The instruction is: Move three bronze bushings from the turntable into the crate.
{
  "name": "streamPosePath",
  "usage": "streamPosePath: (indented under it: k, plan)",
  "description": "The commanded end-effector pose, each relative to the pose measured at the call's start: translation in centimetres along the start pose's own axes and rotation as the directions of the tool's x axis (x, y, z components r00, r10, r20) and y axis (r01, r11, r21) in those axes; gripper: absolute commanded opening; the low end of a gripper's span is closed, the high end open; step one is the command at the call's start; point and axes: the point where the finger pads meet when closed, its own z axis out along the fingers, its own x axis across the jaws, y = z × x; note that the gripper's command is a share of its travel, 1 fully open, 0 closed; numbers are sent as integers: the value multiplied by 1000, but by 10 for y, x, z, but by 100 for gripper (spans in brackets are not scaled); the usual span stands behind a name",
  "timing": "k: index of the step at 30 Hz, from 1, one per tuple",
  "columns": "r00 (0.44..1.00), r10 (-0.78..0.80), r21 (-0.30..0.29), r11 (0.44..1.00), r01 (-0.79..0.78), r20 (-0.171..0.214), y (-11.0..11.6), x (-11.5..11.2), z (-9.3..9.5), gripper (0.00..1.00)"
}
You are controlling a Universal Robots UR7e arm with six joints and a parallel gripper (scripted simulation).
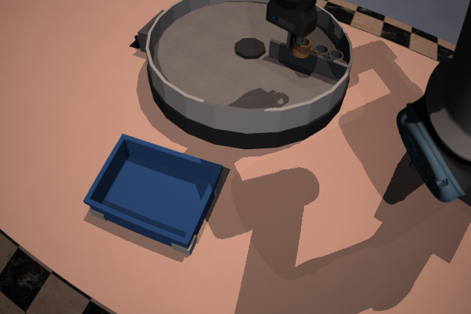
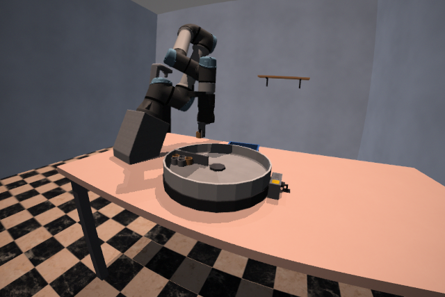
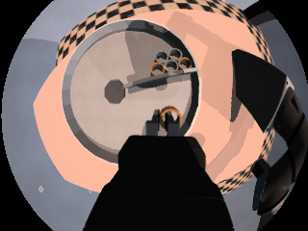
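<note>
My gripper (image 1: 300, 43) is shut on a bronze bushing (image 1: 301, 50) and holds it high above the grey turntable (image 1: 247, 63). It also shows in the exterior view (image 2: 198, 133) and in the wrist view (image 3: 168, 115). Several bushings, grey and bronze (image 1: 327, 52), stand clustered behind a dark bar (image 1: 304, 59) near the turntable's rim; they show in the wrist view (image 3: 169, 64) too. The blue crate (image 1: 154, 189) sits empty on the table in front of the turntable.
A dark octagonal hub (image 1: 249, 47) marks the turntable's centre. A small motor box (image 2: 277, 181) is fixed to its side. The arm's base (image 1: 444, 112) stands at the right of the table.
</note>
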Motion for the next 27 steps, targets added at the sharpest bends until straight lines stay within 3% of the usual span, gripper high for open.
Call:
streamPosePath:
  k: [1, 4, 9, 21, 26, 27]
  plan:
    - [1000, 0, 1, 1000, 0, 1, 2, -1, -1, 0]
    - [1000, 0, 1, 1000, 0, 1, 2, -1, -1, 0]
    - [1000, 0, 1, 1000, 0, 1, 55, -2, -1, 0]
    - [1000, 0, 1, 1000, 0, 1, 55, -2, -1, 0]
    - [1000, 0, 1, 1000, 0, 1, 108, -4, -1, 0]
    - [1000, 0, 1, 1000, 0, 1, 108, -4, -1, 0]
